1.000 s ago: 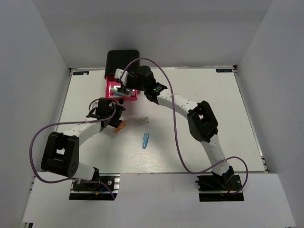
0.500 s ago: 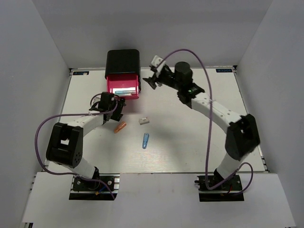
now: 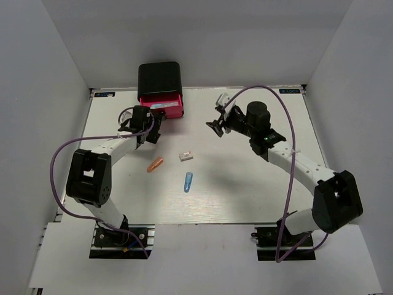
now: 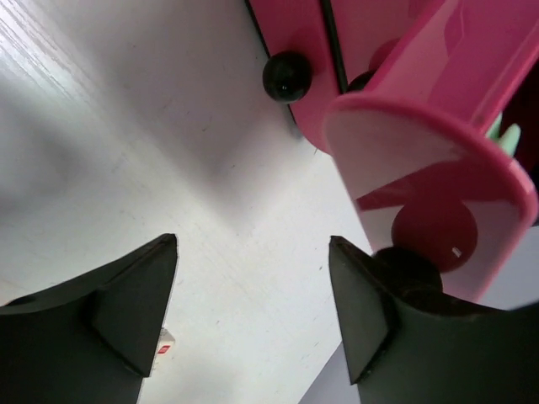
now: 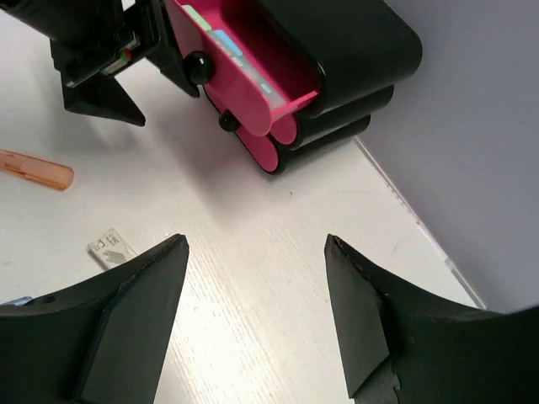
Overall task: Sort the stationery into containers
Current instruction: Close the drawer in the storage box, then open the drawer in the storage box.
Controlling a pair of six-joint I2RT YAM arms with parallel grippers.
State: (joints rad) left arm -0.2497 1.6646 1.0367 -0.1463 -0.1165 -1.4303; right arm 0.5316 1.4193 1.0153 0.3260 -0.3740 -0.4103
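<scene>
We see both claws spread wide and empty: our left claw [image 4: 253, 241] by the partly open top pink drawer [image 5: 253, 76], our right claw [image 5: 253, 244] above the table [image 3: 245, 190], where the orange piece [image 3: 155, 164], white block [image 3: 185, 156] and blue piece [image 3: 188, 182] lie apart

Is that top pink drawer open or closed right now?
Open. The top drawer juts out past the two drawers below, and coloured pieces show inside it.

Left tool [image 4: 253, 246] before top drawer [image 4: 425, 164]
</scene>
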